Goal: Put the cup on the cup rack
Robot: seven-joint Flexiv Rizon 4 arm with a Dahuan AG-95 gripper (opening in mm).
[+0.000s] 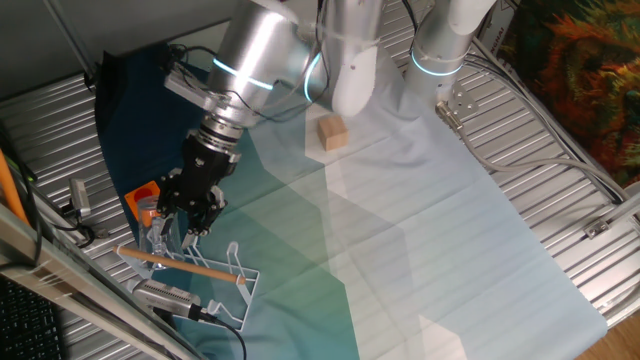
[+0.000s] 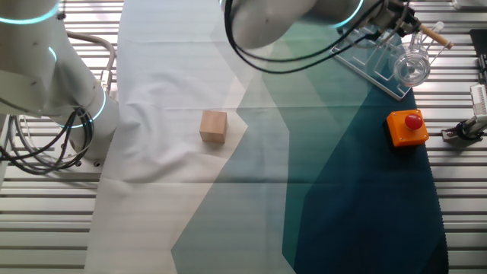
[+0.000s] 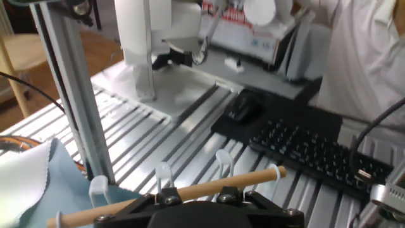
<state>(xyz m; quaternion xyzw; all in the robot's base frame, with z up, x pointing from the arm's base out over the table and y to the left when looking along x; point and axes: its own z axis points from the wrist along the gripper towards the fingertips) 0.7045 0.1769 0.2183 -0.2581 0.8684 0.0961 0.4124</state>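
Cloth (image 2: 251, 190) in white, teal and navy covers the table, with a tan wooden cube (image 2: 214, 126) on its pale left part in the other fixed view. Further right the gripper (image 2: 396, 23) hangs over the cup rack (image 2: 373, 65), its wooden rod (image 2: 435, 34) beside it; its fingers are parted. The cup (image 2: 412, 67) sits on the rack's end prong. Just below stands an orange block (image 2: 407, 128).

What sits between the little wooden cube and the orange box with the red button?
Nothing but cloth: in the other fixed view the stretch from the wooden cube to the orange button box is bare.
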